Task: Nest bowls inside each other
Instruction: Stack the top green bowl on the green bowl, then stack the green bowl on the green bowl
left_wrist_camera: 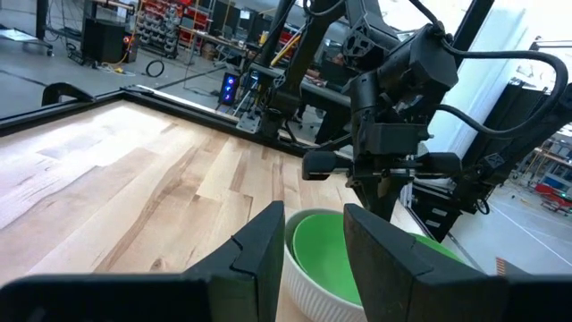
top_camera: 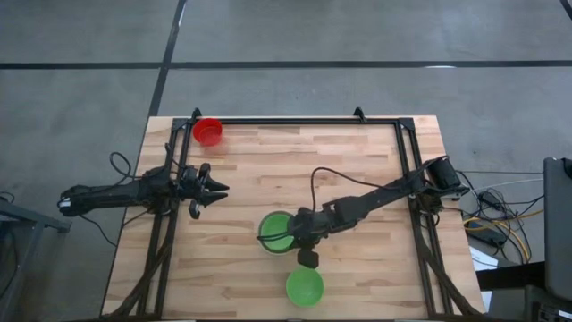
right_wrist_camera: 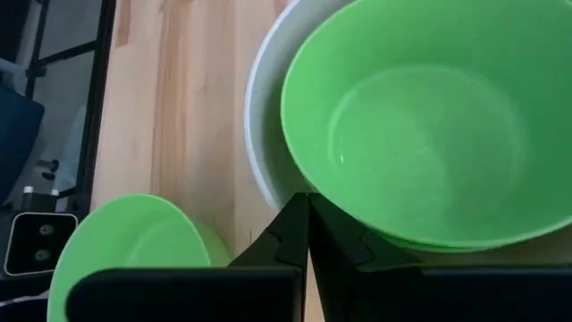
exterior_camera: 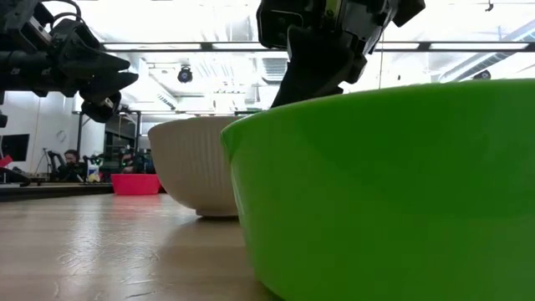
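- The white bowl (top_camera: 268,234) sits near the middle of the table (top_camera: 357,161), and a green bowl (right_wrist_camera: 429,125) is already in it. In the right wrist view I see another green rim just under that one, so I think two green bowls are stacked there.
- One more green bowl (top_camera: 304,286) sits alone near the front edge, close to the stack but not touching it.
- The red bowl (top_camera: 207,131) is far off in the back left corner.
- My right claw (top_camera: 302,240) is at the right side of the stack, just over the rim. Its fingers are pressed shut and I see nothing between them.
- My left claw (top_camera: 214,189) hangs over the left side of the table, well apart from every bowl. Its fingers (left_wrist_camera: 259,255) stand a little open and hold nothing.
- I think the job is about half done. Two bowls are not in the stack yet.
- Next I would open the right claw, pinch the rim of the lone green bowl, and drop it straight into the stack.
- The left claw is nearer the red bowl, so I would send it there.
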{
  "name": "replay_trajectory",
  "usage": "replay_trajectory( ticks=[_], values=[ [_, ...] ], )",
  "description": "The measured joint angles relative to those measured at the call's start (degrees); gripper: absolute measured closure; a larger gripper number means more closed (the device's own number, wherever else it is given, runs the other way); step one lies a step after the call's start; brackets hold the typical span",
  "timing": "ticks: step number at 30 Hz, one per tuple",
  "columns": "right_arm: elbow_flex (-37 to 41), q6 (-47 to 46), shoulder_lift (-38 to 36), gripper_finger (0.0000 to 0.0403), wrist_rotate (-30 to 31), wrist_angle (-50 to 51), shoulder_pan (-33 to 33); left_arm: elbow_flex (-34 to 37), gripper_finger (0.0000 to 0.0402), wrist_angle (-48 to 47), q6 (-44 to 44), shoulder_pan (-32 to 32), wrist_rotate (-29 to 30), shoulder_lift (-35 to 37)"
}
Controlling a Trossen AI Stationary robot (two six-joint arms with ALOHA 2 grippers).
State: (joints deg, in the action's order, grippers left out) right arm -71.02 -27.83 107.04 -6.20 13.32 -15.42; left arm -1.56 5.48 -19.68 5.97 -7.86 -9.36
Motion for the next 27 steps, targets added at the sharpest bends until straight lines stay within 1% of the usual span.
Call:
replay_trajectory(
  ticks=[5, 10, 13, 18, 24, 27],
  values=[
    [-0.2, 1.3, -0.3, 0.0394, 0.7, 0.0, 0.0, 0.0, 0.0280, 0.0, 0.0, 0.0, 0.0, 0.0],
    [-2.8, 2.1, -0.4, 0.0394, 3.6, -0.2, -0.2, 0.0, 0.0280, 0.0, 0.0, 0.0, 0.0, 0.0],
    [-4.6, 3.7, -0.4, 0.0394, 3.6, -0.2, -0.4, 0.0, 0.0280, 0.0, 0.0, 0.0, 0.0, 0.0],
    [-6.0, 3.8, -0.4, 0.0394, 3.7, 0.0, -0.5, 0.0, 0.0280, 0.0, 0.0, 0.0, 0.0, 0.0],
    [-6.7, -1.4, -0.6, 0.0394, 3.8, -0.2, -0.6, 0.0, 0.0280, 0.0, 0.0, 0.0, 0.0, 0.0],
    [-7.1, -1.5, -0.9, 0.0394, 3.9, -0.2, -0.7, 0.0, 0.0280, 0.0, 0.0, 0.0, 0.0, 0.0]
  ],
)
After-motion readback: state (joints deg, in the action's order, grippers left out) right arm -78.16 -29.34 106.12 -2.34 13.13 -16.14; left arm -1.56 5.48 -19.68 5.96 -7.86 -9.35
